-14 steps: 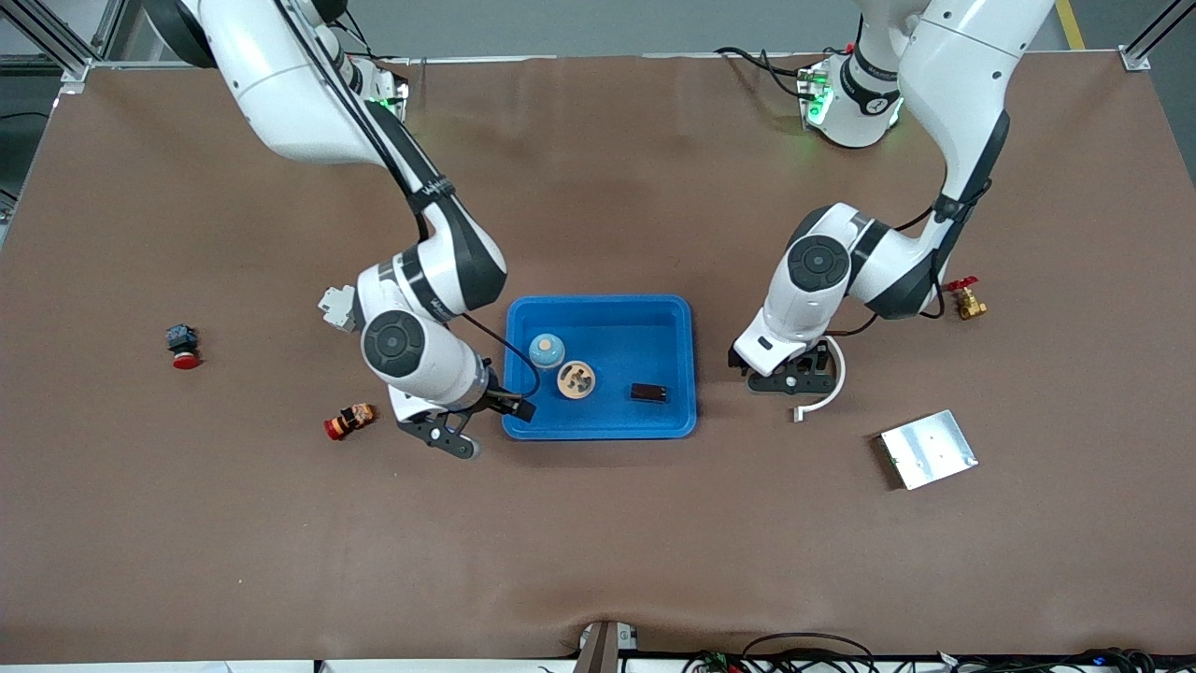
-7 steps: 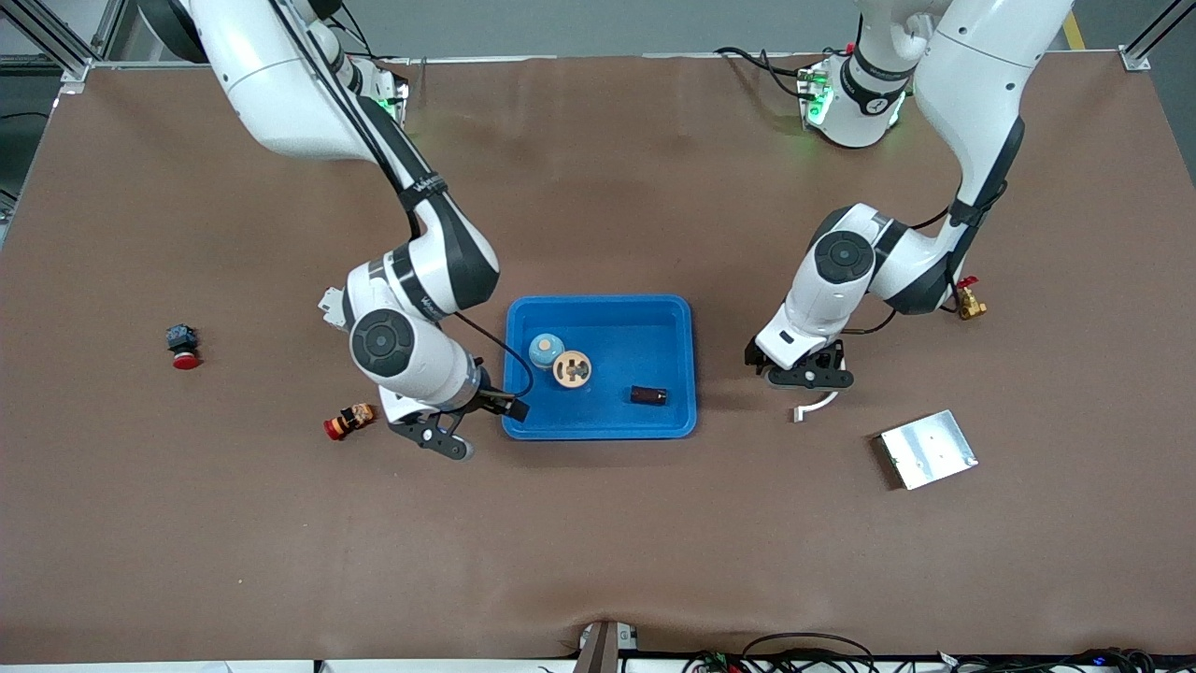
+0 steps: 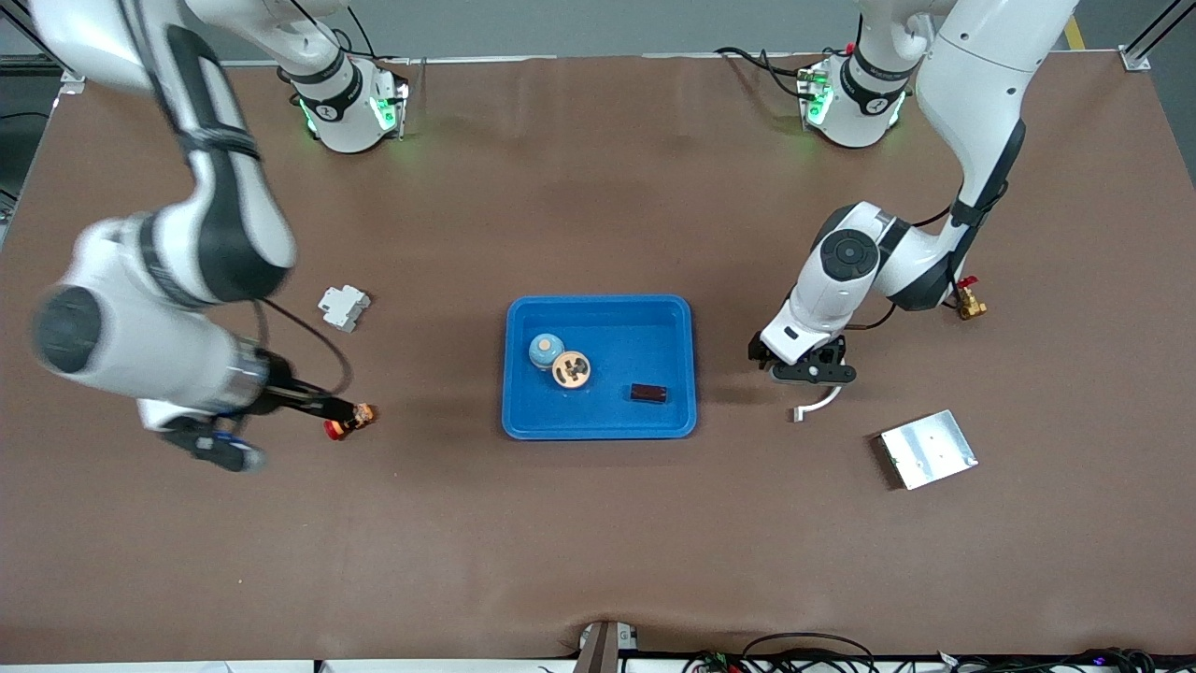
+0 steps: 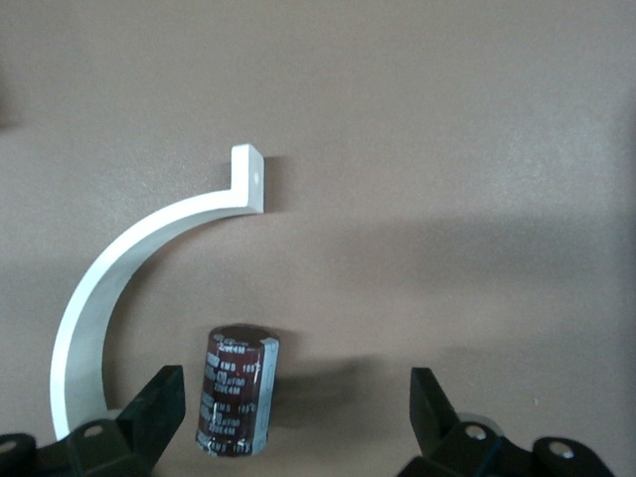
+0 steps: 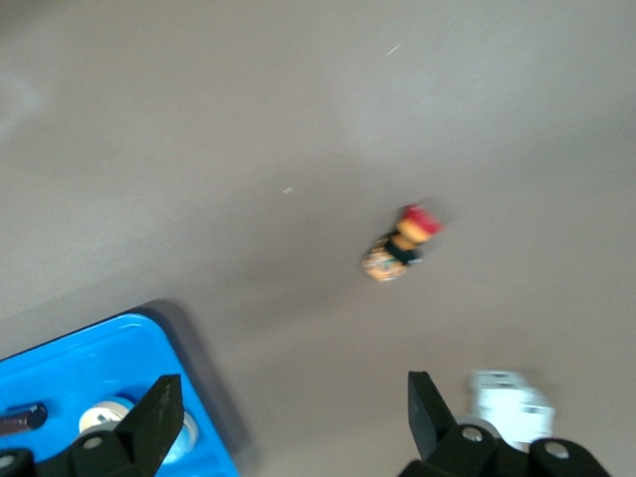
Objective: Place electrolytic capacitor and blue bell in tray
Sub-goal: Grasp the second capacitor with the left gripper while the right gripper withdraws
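on the brown table the right gripper (image 3: 210, 447), open and empty, has swung off the mid-frame tray (image 3: 598, 430) holding the bell (image 3: 546, 350), while the open left gripper (image 3: 811, 374) hovers over a capacitor (image 4: 237, 391) not yet trayed.

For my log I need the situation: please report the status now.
Left gripper open over dark-brown cylindrical capacitor lying on its side on table. Right gripper open, over table. Blue dome-shaped bell in bright-blue plastic tray. White curved bracket beside capacitor, not touching.
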`<action>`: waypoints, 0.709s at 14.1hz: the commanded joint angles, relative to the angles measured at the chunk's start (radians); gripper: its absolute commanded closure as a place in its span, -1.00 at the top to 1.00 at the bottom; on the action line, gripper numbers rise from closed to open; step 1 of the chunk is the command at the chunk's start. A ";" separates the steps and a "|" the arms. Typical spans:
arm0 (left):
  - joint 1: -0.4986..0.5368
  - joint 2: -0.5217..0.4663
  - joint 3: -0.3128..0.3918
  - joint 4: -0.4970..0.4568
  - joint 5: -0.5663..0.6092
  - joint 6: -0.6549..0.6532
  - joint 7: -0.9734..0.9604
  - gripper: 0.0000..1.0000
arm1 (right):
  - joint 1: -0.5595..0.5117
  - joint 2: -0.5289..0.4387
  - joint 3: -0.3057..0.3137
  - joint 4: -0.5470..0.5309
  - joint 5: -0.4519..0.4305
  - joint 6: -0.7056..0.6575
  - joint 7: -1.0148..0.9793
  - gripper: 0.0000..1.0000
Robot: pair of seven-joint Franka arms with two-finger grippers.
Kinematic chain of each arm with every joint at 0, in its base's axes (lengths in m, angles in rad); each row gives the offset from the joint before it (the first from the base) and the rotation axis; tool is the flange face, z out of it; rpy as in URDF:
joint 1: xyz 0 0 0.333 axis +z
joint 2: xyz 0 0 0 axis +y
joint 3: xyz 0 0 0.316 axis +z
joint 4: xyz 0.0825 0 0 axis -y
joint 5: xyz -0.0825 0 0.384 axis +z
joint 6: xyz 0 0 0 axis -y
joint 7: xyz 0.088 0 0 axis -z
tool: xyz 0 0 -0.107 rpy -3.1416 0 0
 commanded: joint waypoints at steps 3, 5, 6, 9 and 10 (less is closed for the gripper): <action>0.044 -0.021 -0.008 -0.054 0.060 0.041 0.010 1.00 | -0.114 -0.199 0.019 -0.063 -0.012 -0.135 -0.152 1.00; 0.062 -0.012 -0.008 -0.054 0.074 0.049 0.010 1.00 | -0.154 -0.255 0.017 -0.063 -0.027 -0.172 -0.227 1.00; 0.072 -0.007 -0.008 -0.054 0.075 0.054 0.010 1.00 | -0.160 -0.276 0.017 -0.055 -0.057 -0.189 -0.273 1.00; 0.072 -0.005 -0.008 -0.062 0.074 0.054 -0.004 1.00 | -0.177 -0.342 0.019 -0.051 -0.117 -0.227 -0.295 1.00; 0.072 -0.005 -0.008 -0.062 0.074 0.054 -0.007 0.93 | -0.194 -0.356 0.017 -0.048 -0.123 -0.239 -0.300 1.00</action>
